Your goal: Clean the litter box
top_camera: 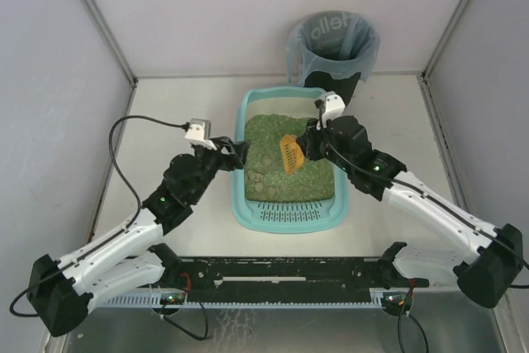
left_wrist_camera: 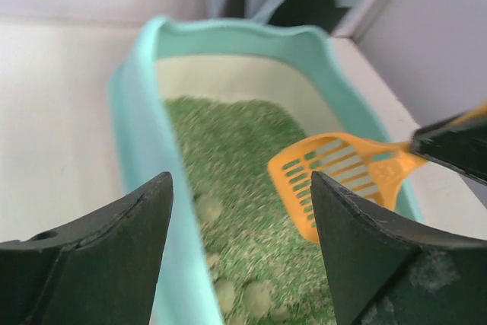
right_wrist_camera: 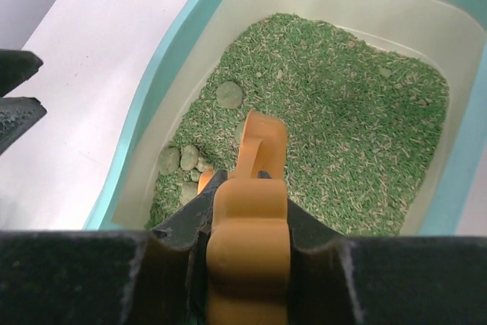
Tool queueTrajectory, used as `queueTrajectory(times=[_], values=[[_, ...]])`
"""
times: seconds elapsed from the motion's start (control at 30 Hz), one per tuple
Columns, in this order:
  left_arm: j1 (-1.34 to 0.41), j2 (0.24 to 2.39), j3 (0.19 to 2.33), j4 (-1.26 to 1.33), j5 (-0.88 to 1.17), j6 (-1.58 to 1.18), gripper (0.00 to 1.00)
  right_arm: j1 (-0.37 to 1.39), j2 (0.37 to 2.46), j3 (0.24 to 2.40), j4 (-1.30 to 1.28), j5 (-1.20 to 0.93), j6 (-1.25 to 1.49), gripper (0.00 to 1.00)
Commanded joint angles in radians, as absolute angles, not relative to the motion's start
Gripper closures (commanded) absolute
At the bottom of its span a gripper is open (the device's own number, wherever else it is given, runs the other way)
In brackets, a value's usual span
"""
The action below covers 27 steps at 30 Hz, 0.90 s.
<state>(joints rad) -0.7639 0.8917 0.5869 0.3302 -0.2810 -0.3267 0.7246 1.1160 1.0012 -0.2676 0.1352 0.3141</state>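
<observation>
Overhead, litter box [top_camera: 245, 204] sits centre frame, green litter [top_camera: 318, 175] inside. Right gripper [top_camera: 309, 143] clamped on orange scoop [top_camera: 289, 155] handle, above litter. Left gripper [top_camera: 238, 155] at box's left rim, fingers apart.

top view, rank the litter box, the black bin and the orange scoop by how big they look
1. litter box, clearly the largest outline.
2. black bin with its grey-blue liner, well smaller than the box.
3. orange scoop, smallest by far; only its head shows over the litter.
</observation>
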Motion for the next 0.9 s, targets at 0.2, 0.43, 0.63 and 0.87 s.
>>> queueTrajectory(times=[0.2,0.43,0.63,0.87], values=[[-0.628,0.711,0.664,-0.234,-0.390,-0.570,0.21,0.602,1.388,1.080,-0.066,0.014,0.375,1.00],[-0.607,0.689,0.708,-0.325,-0.396,-0.539,0.20,0.551,1.563,1.142,-0.001,-0.018,0.395,1.00],[-0.605,0.708,0.733,-0.350,-0.385,-0.518,0.20,0.542,1.679,1.220,-0.067,0.006,0.431,1.00],[-0.603,0.711,0.731,-0.350,-0.392,-0.514,0.20,0.575,1.757,1.219,-0.135,-0.085,0.509,1.00]])
